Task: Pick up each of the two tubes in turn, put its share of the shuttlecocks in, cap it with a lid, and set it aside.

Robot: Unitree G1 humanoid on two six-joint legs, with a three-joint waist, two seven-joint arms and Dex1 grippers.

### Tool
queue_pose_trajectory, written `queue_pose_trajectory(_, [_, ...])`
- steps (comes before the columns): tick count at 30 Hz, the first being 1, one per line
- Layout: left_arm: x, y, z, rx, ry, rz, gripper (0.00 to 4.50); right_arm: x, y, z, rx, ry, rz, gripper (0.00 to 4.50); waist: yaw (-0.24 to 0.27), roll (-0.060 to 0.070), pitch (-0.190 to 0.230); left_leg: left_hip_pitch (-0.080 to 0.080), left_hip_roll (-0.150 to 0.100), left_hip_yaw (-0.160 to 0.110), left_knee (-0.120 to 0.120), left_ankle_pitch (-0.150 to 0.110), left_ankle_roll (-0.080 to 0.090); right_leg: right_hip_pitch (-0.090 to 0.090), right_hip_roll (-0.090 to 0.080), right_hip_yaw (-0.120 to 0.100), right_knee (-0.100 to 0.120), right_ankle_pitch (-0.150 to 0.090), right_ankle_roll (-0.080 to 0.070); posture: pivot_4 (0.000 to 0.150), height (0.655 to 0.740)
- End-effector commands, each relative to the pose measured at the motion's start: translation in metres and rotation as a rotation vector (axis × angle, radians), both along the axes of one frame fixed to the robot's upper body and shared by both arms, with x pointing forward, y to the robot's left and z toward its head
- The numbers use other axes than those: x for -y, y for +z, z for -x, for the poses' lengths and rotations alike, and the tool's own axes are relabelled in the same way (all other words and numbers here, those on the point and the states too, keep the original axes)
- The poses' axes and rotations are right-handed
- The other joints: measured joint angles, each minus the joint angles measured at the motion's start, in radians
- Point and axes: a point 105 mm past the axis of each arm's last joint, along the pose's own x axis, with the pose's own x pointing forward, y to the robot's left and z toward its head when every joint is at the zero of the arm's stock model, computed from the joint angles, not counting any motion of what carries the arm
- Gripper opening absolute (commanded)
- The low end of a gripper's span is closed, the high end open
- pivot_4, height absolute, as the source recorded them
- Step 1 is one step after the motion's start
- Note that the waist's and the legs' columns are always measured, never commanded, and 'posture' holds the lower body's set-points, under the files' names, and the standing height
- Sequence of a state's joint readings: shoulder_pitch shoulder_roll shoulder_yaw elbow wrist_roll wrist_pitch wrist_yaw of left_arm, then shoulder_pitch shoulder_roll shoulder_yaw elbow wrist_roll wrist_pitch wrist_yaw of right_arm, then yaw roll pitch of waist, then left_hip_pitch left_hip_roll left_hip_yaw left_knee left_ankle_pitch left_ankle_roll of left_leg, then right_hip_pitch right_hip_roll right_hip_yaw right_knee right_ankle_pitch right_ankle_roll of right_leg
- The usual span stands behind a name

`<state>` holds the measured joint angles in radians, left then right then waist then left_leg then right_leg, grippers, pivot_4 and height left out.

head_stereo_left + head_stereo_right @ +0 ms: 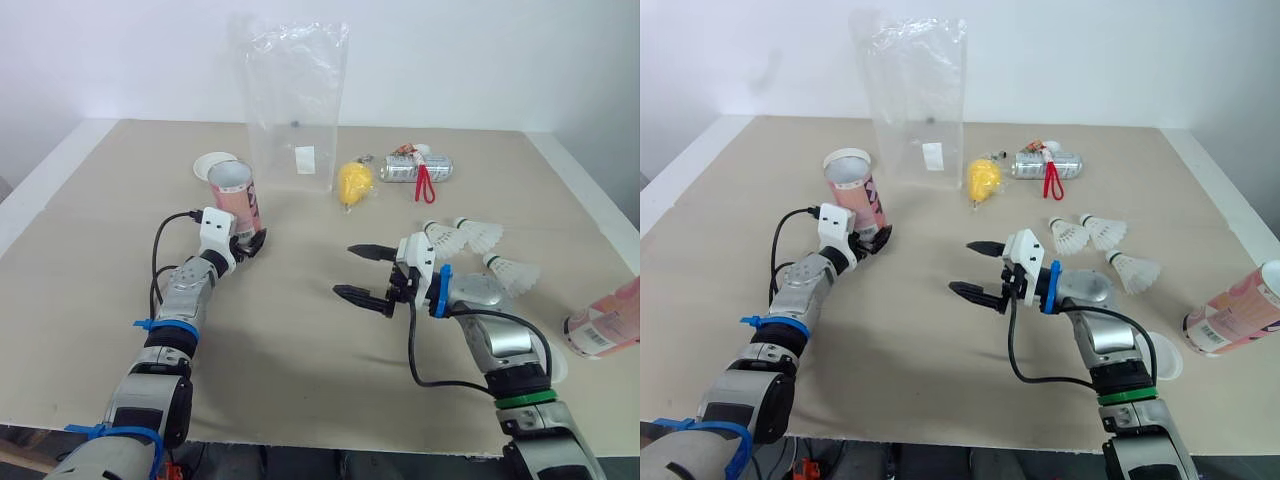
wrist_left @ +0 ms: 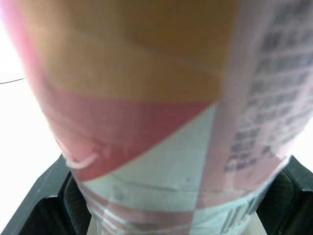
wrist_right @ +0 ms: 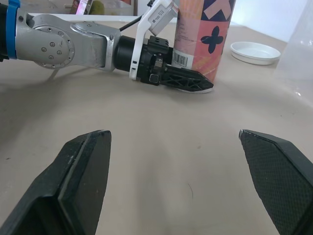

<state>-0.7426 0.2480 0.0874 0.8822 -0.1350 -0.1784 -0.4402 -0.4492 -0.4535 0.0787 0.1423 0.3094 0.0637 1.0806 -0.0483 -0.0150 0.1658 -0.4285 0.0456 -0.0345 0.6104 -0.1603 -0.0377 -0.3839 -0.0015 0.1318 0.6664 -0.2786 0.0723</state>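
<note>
A pink patterned tube (image 1: 234, 198) stands upright and open-topped on the table's left side. My left gripper (image 1: 250, 241) is shut on its lower part; in the left wrist view the tube (image 2: 146, 122) sits tight between the black fingers (image 2: 44, 205). My right gripper (image 1: 347, 270) hovers open and empty near the table's middle, facing the tube (image 3: 203, 34). Three white shuttlecocks (image 1: 478, 235) lie just right of it. A second pink tube (image 1: 606, 320) stands upright at the right edge. One white lid (image 1: 211, 164) rests behind the held tube, another (image 1: 1163, 357) beside my right forearm.
A tall clear plastic bag (image 1: 293, 105) stands behind the held tube. A yellow object (image 1: 353, 182) and a silver can with a red loop (image 1: 418, 168) lie at the back centre. Bare table stretches between the two grippers and along the front.
</note>
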Motion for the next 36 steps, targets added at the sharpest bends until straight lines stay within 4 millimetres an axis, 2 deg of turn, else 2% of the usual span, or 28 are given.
queue_pose_trajectory(1, [-0.014,-0.009,0.003,-0.026,0.031,-0.010,4.00,-0.002,0.010,0.002,0.045,0.008,-0.004,4.50,0.000,0.000,0.000,0.000,0.000,0.000,0.000,0.000,0.000,0.000,0.000,0.000,0.000,0.000,0.000,0.150,0.7400])
queue_pose_trajectory(2, [-0.014,-0.011,0.003,-0.031,0.027,-0.012,4.00,-0.003,0.009,0.002,0.044,0.008,-0.003,4.50,0.000,0.000,0.000,0.000,0.000,0.000,0.000,0.000,0.000,0.000,0.000,0.000,0.000,0.000,0.000,0.150,0.7400])
queue_pose_trajectory(5, [-0.016,-0.011,0.004,-0.022,0.038,-0.022,3.41,-0.003,0.008,0.003,0.040,0.010,-0.002,4.50,0.000,0.000,0.000,0.000,0.000,0.000,0.000,0.000,0.000,0.000,0.000,0.000,0.000,0.000,0.000,0.150,0.7400])
queue_pose_trajectory(13, [-0.017,-0.009,0.006,-0.007,0.032,-0.043,3.41,-0.003,0.007,0.004,0.032,-0.003,-0.011,4.50,0.000,0.000,0.000,0.000,0.000,0.000,0.000,0.000,0.000,0.000,0.000,0.000,0.000,0.000,0.000,0.150,0.7400])
queue_pose_trajectory(22, [0.012,-0.003,0.038,0.055,-0.360,-0.341,3.41,0.013,0.020,0.013,0.022,-0.162,-0.114,4.50,0.001,0.000,0.000,-0.002,0.000,0.000,-0.004,0.000,0.000,-0.003,0.000,0.000,0.000,-0.001,-0.001,0.150,0.7400])
queue_pose_trajectory(26, [0.027,0.001,0.056,0.040,-0.584,-0.483,3.41,0.036,0.027,0.014,0.051,-0.335,-0.138,4.50,0.006,0.000,0.000,-0.003,0.000,0.000,-0.004,0.000,-0.001,-0.004,-0.001,0.000,0.000,-0.001,-0.002,0.150,0.7400])
queue_pose_trajectory(32, [0.051,0.004,0.076,0.003,-0.887,-0.692,3.41,0.084,0.023,0.003,0.014,-0.746,-0.161,4.50,0.006,0.000,0.000,-0.004,-0.001,0.001,-0.004,0.000,0.000,-0.005,-0.002,0.000,-0.001,-0.002,-0.001,0.150,0.7400])
queue_pose_trajectory(36, [0.065,0.006,0.084,-0.060,-1.024,-0.758,3.41,0.099,0.017,0.000,-0.018,-0.880,-0.160,4.50,0.003,0.000,0.000,-0.005,-0.001,0.001,-0.004,0.000,0.000,-0.006,-0.002,0.000,-0.001,-0.003,-0.001,0.150,0.7400])
